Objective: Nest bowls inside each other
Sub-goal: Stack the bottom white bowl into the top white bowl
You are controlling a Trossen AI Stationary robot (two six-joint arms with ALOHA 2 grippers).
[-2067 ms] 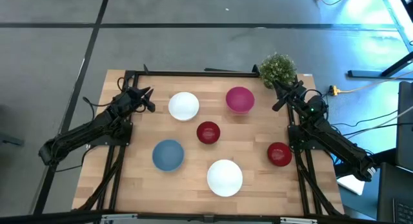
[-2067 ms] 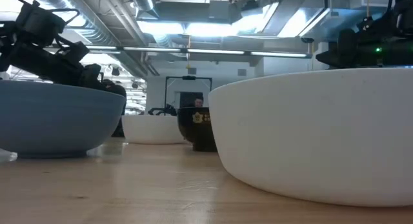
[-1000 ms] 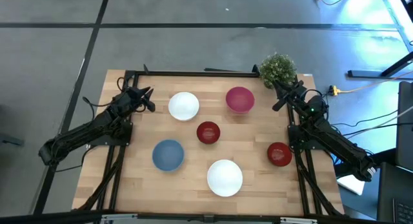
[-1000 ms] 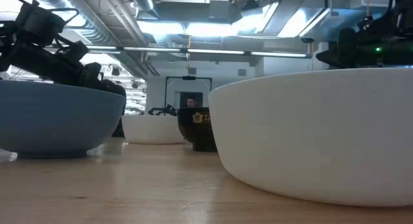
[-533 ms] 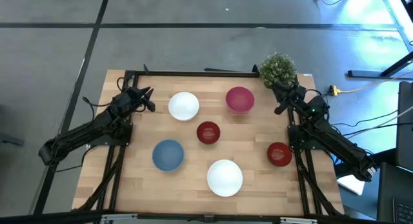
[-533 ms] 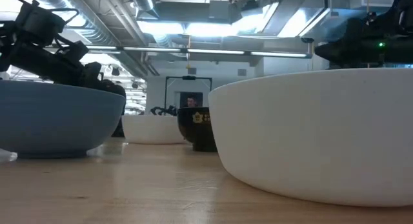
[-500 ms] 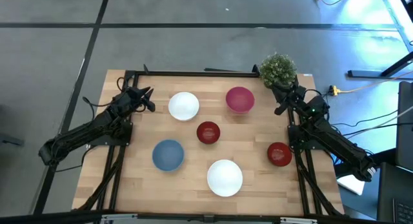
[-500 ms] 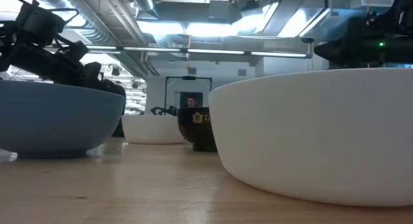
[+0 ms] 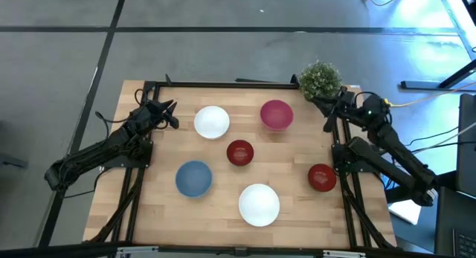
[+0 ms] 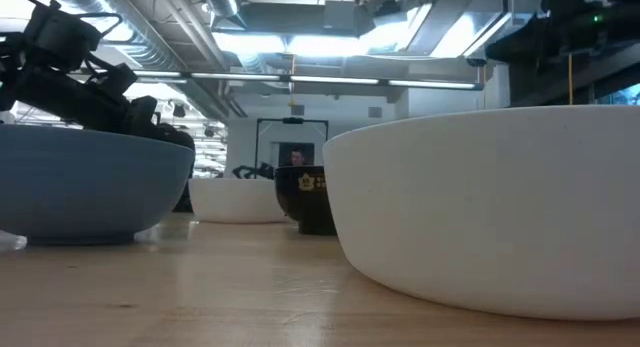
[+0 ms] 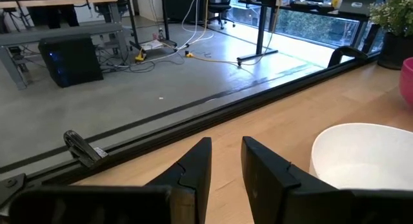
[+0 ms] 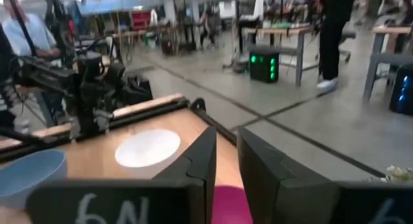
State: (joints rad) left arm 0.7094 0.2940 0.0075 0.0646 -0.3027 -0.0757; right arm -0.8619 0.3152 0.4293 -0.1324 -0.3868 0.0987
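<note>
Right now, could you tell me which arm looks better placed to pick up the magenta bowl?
Probably the right. The right gripper hovers by the potted plant, beside the magenta bowl. The left gripper sits across the table beside the far white bowl, which lies between them.

Six plain round bowls sit upright and apart, none nested. A dark red bowl (image 9: pixel 239 152) marks the centre. A white bowl (image 9: pixel 212 122) lies up-left of it, a magenta pink bowl (image 9: pixel 277 114) up-right, a blue bowl (image 9: pixel 194 178) down-left, a second white bowl (image 9: pixel 259 204) below-right, and another dark red bowl (image 9: pixel 321 178) far right.
</note>
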